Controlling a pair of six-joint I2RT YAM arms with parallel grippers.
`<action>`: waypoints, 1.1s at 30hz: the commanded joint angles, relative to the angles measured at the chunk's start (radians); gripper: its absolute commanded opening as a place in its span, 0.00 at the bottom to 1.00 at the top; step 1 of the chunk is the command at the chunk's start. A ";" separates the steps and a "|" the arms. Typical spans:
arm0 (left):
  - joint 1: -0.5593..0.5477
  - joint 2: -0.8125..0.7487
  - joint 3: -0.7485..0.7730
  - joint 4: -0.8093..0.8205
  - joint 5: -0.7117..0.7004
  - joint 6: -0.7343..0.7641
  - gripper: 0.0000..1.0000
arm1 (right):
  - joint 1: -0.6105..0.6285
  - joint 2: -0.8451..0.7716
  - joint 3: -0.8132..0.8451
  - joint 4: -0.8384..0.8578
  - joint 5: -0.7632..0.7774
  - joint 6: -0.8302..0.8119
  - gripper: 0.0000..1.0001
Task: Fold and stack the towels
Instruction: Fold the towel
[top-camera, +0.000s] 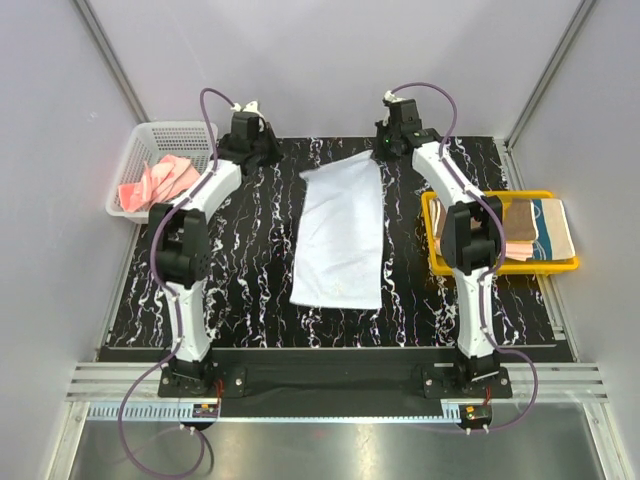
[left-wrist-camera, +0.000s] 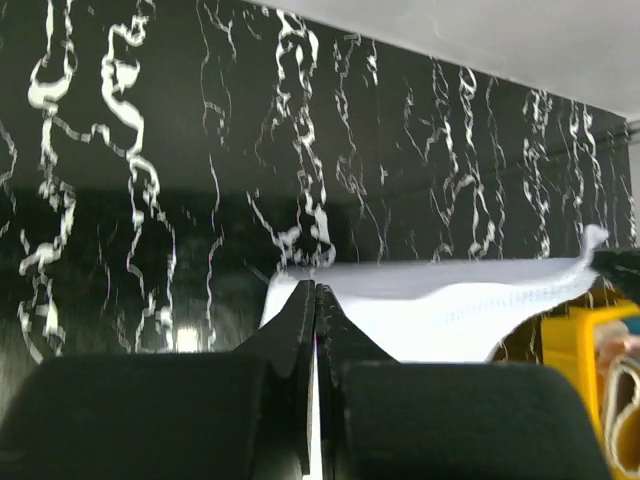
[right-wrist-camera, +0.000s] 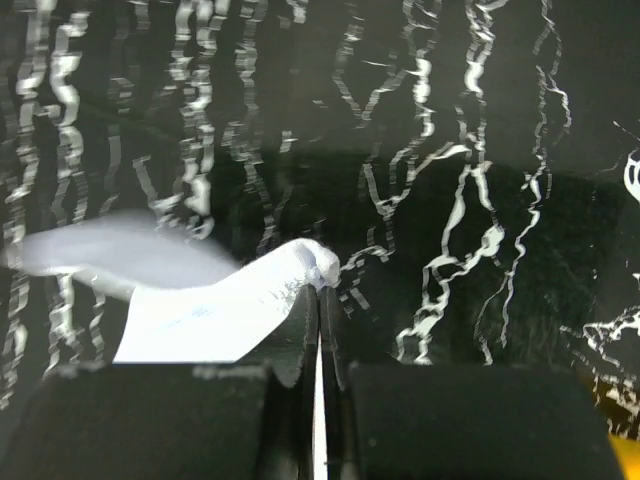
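Note:
A light blue-white towel (top-camera: 340, 240) lies spread lengthwise on the black marbled table (top-camera: 250, 260). My right gripper (top-camera: 382, 152) is shut on its far right corner and holds that corner well above the table. The corner bunches above the fingertips in the right wrist view (right-wrist-camera: 320, 290), and the towel (right-wrist-camera: 210, 315) trails off to the left. My left gripper (top-camera: 275, 158) is shut, just short of the towel's far left corner. In the left wrist view (left-wrist-camera: 314, 285) the towel (left-wrist-camera: 450, 310) lies behind the fingertips with no bunching at the tips.
A white mesh basket (top-camera: 140, 135) at the far left holds coral pink towels (top-camera: 155, 180). A yellow tray (top-camera: 490, 195) at the right holds folded towels (top-camera: 530, 235), peach and teal-and-cream; the right arm partly covers it. The tray also shows in the left wrist view (left-wrist-camera: 580, 340).

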 joint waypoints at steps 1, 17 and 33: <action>0.002 0.023 0.165 0.061 0.035 0.031 0.00 | -0.017 -0.003 0.117 0.081 -0.050 0.022 0.00; 0.010 0.086 0.064 0.139 0.125 0.004 0.15 | -0.024 -0.121 -0.148 0.222 -0.094 0.035 0.00; -0.022 0.230 0.122 0.156 0.204 -0.126 0.48 | 0.091 -0.356 -0.531 0.325 -0.055 0.007 0.00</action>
